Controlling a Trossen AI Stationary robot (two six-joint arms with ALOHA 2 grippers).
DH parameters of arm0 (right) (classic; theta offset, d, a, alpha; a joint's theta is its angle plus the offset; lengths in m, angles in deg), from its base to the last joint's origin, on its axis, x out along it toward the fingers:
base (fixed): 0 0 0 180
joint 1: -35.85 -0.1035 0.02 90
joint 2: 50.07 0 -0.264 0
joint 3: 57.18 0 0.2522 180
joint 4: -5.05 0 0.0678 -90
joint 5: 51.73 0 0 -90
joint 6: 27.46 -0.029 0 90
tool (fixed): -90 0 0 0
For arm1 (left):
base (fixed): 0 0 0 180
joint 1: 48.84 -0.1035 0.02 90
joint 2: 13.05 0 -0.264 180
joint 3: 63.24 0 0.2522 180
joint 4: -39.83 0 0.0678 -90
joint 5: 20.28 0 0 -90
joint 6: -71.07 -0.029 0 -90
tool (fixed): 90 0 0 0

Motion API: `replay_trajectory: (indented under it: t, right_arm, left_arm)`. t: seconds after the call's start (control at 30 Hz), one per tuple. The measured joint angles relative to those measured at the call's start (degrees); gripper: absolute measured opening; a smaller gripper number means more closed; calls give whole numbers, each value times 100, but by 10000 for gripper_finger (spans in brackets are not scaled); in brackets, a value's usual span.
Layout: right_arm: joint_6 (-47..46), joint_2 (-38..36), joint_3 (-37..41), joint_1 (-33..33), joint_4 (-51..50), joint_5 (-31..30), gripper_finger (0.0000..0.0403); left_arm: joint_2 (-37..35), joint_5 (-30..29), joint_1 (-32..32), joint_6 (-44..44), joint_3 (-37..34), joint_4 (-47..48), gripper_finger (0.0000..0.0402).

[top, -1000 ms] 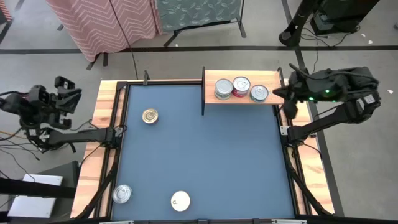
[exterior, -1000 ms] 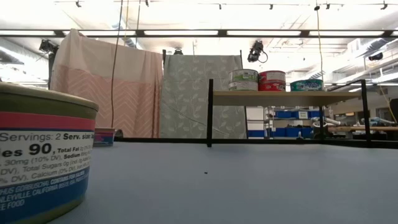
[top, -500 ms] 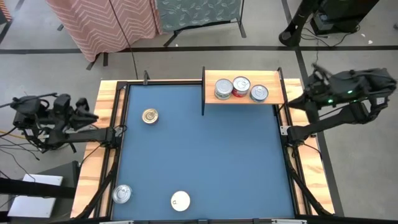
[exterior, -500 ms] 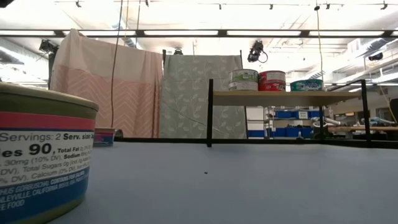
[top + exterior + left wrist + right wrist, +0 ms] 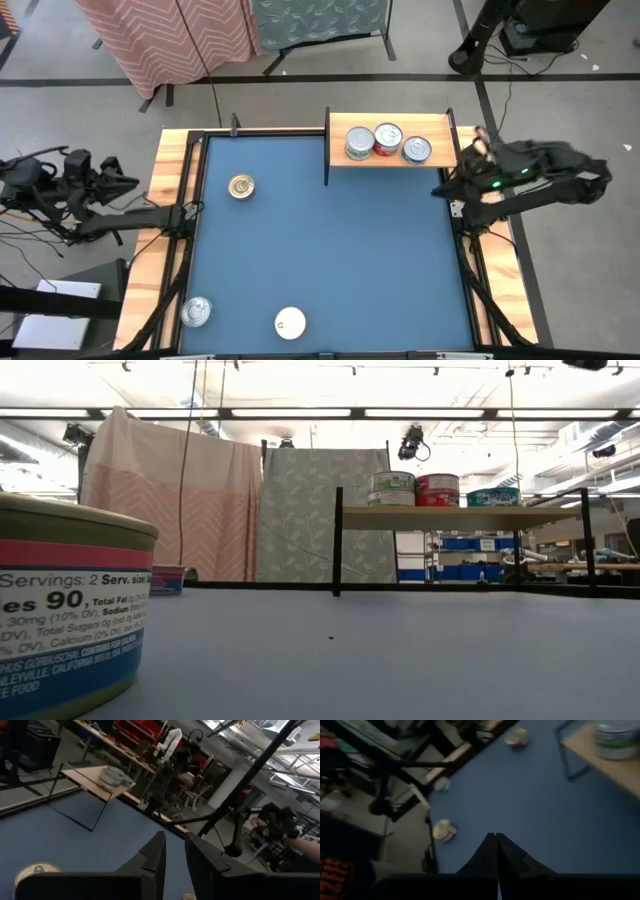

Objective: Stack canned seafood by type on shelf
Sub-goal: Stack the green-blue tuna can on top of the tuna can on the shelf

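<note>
Both arms have moved since a moment ago, but no tin has changed place. On the big blue table [image 5: 330,250] stands the wooden shelf [image 5: 440,125], at the far edge on the right. Three tins sit in a row on the shelf: a silver one [image 5: 359,143], a red-sided one [image 5: 387,138] touching it, and another silver one [image 5: 417,149]. Three more tins sit on the table: a gold tin [image 5: 240,186] near the left side, a silver tin [image 5: 196,312] at the near left corner, and a white tin [image 5: 290,322] at the near edge.

Over the right edge of the table, just in front of the shelf's end, is the right hand [image 5: 441,190]. It is closed tight and holds nothing. Off the left side, well away from all the tins, is the left hand [image 5: 173,852]. Its two fingers are a little bit apart with nothing between them
</note>
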Motion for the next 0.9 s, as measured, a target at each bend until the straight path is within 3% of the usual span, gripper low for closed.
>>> replay_trajectory:
  t: [0.23,0.43,0.57,0.8,0.9]
  right_arm:
    - [-72,-151,1880,-255,2460,330,2]
    - [-197,117,3569,-538,6299,443,2]
    - [-245,595,4340,-798,8710,59,2]
    - [-187,1462,4511,-1378,10058,-452,3]
    - [-149,1706,4511,-1535,10607,-480,3]
  left_arm:
    - [2,-46,-2,-2,-120,142,76]
    - [2,-150,-2,16,-348,114,76]
    - [0,-157,-2,22,-467,-47,76]
    - [0,-124,-2,198,-660,-199,76]
    - [0,159,-2,374,-884,-276,76]
